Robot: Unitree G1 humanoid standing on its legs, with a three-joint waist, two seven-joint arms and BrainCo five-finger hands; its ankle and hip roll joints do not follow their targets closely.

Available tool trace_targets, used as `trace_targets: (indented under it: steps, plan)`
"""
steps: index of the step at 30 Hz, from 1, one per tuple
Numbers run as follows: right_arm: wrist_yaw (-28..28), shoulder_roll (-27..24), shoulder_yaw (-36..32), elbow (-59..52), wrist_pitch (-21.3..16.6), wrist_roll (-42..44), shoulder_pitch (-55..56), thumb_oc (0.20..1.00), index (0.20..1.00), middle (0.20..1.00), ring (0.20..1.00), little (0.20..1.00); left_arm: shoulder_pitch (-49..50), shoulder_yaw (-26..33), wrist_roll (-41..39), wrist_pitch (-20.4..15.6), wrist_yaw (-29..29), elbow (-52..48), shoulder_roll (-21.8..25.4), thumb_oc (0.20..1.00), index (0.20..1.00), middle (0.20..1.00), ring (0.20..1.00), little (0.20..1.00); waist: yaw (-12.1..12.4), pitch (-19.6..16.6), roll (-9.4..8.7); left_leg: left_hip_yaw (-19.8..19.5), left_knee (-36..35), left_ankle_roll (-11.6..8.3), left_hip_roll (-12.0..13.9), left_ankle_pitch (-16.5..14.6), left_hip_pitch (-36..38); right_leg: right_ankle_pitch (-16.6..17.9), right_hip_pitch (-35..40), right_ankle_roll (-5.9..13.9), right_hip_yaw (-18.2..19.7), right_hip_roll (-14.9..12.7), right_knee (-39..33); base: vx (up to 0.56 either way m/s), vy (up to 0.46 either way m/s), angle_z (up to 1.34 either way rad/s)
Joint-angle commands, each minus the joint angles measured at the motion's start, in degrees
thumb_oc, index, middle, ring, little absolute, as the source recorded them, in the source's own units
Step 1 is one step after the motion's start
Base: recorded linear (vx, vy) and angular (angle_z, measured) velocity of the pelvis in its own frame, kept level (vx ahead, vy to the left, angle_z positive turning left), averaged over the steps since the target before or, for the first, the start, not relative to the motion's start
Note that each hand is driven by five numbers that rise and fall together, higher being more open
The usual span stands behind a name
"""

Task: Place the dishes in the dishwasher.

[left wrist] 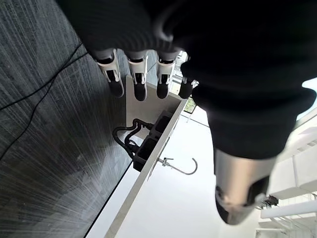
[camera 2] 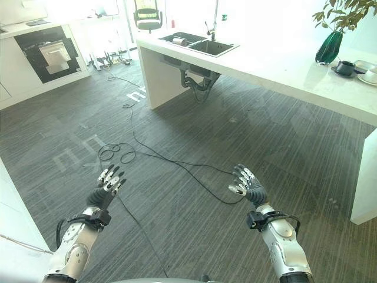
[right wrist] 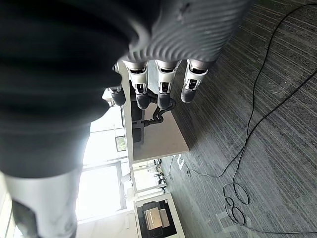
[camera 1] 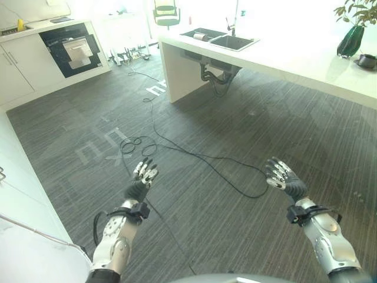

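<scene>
Hands both empty: left hand [camera 1: 144, 173] and right hand [camera 1: 281, 175] are raised over bare carpet, fingers straight and relaxed, nothing held. Wrist views agree, fingers extended with just floor and the counter [camera 2: 283, 68] past them.

Step, as I read it: approach, before any pickup. I'm standing mid-room, well apart from everything.

Dishes I can make out: a dark cup on a saucer [camera 2: 344, 68] at the counter's far right end, beside a green vase [camera 2: 328, 48], with a white dish [camera 2: 371, 75] at the frame edge. Something pale in the sink [camera 2: 197, 43], can't tell what.

Dishwasher: probably the dark-fronted unit [camera 1: 69, 49] in the far left cabinets, not certain. Door looks closed.

Next I need to walk to the counter's right end, then reach for the cup.
</scene>
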Motion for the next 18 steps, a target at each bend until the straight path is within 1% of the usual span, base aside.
trace_targets:
  steps: [1,3,6,9,10,12,16,18]
  plan:
    - [0.5,-0.2,-0.2,-2.5,-3.1,-0.1,-3.7,1.0,1.0,1.0,1.0,1.0,-4.4,0.3,-0.1,-2.1,-1.6,-0.3,2.0,1.0,1.0,1.0,1.0,1.0,0.2,-0.7,0.0,0.0,0.2,-3.19,2.9,-4.1,1.0,-5.0,3.3,3.83,-1.6,-2.7,0.3,0.0,0.0,0.0]
    - [1.7,0.0,-0.1,-2.9,-1.6,0.7,-3.6,1.0,1.0,1.0,1.0,1.0,-4.5,0.4,-0.5,-2.3,-2.1,-0.5,1.9,1.0,1.0,1.0,1.0,1.0,0.1,-0.7,0.13,0.1,0.2,-3.16,2.9,-4.2,1.0,-5.1,3.3,3.83,-1.5,-2.7,0.3,0.0,0.0,0.0]
    - [2.4,0.2,0.2,-3.5,-0.9,1.3,-3.6,1.0,1.0,1.0,1.0,1.0,-4.7,0.1,0.5,-2.7,-1.0,-0.4,1.9,1.0,1.0,1.0,1.0,1.0,-0.1,-0.8,0.19,0.2,0.2,-3.21,3.0,-4.1,1.0,-5.0,3.3,3.9,-1.5,-2.7,0.3,0.0,0.0,0.0]
    - [3.7,0.2,-0.2,-4.1,-1.6,1.4,-3.4,1.0,1.0,1.0,1.0,1.0,-4.5,0.4,-0.4,-2.9,-1.0,-0.7,1.9,1.0,1.0,1.0,1.0,1.0,-0.1,-0.8,0.2,0.3,0.2,-3.22,3.0,-4.1,1.0,-5.0,3.3,3.93,-1.5,-2.8,0.3,0.0,0.0,0.0]
    - [4.0,0.1,-0.3,-4.2,-1.8,1.1,-3.3,1.0,1.0,1.0,1.0,1.0,-4.4,0.6,-1.9,-1.8,-1.4,-0.8,1.6,1.0,1.0,1.0,1.0,1.0,-0.2,-0.8,0.16,0.3,0.2,-3.22,3.0,-4.1,1.0,-4.9,3.3,3.94,-1.5,-2.8,0.3,0.0,0.0,0.0]
    - [4.5,0.0,-0.4,-4.8,-1.7,0.9,-3.2,1.0,1.0,1.0,1.0,1.0,-4.2,0.8,-2.3,-1.4,-1.6,-1.0,1.4,1.0,1.0,1.0,1.0,1.0,-0.2,-0.9,0.12,0.3,0.2,-3.24,3.0,-4.0,0.9,-4.9,3.2,3.97,-1.5,-2.8,0.3,0.0,0.0,0.0]
    - [4.2,0.0,-0.5,-5.4,-1.0,0.8,-3.2,1.0,1.0,1.0,1.0,1.0,-3.7,1.2,-1.8,-2.0,-1.0,-1.9,1.5,1.0,1.0,1.0,1.0,1.0,0.0,-0.9,0.07,0.3,0.2,-3.17,2.9,-4.0,0.9,-4.8,3.2,4.01,-1.7,-2.8,0.3,0.0,0.0,0.0]
    - [4.4,-0.1,-0.4,-5.5,-1.5,1.0,-3.5,1.0,1.0,1.0,1.0,1.0,-3.8,1.2,-2.1,-2.4,-0.9,-1.8,1.5,1.0,1.0,1.0,1.0,1.0,0.1,-0.8,0.06,0.2,0.2,-3.14,2.9,-4.0,0.9,-4.8,3.2,3.94,-1.7,-2.8,0.3,0.0,0.0,0.0]
